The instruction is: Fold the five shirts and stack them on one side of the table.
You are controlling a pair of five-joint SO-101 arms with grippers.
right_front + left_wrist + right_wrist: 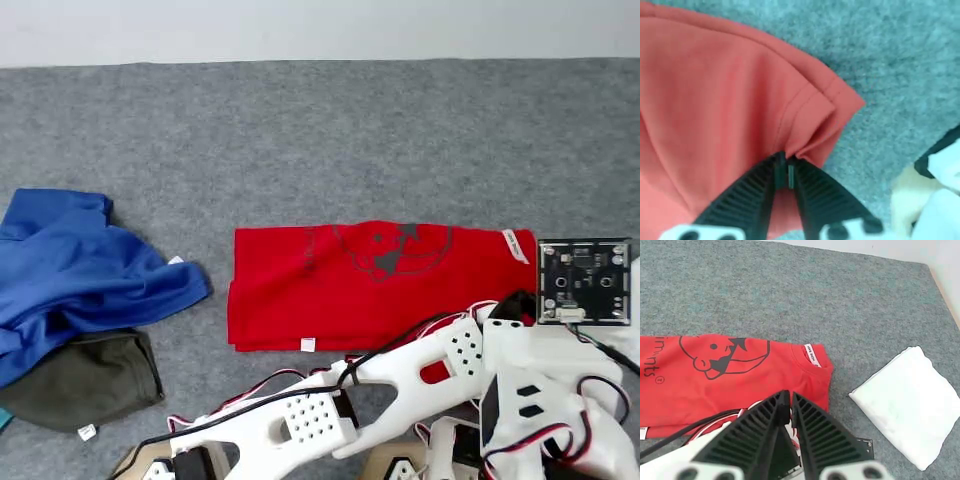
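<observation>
A red shirt point(330, 290) with a dark print lies flat in the middle of the grey table, folded into a wide band. My left gripper point(785, 170) is shut on a pinched fold of the red shirt point(715, 100) beside a hemmed corner. In the high view the left gripper point(515, 304) sits at the shirt's lower right corner. My right gripper point(788, 407) is shut with nothing in it, held above the left arm's white body and cables by the near edge of the red shirt point(715, 385). A folded white shirt point(905, 400) lies just past the red shirt's collar end.
A crumpled blue shirt point(70, 270) lies at the table's left on a dark olive shirt point(90, 380), with a teal sliver point(4, 418) at the edge. Both arms crowd the front right. Bare grey felt point(330, 140) spans the back.
</observation>
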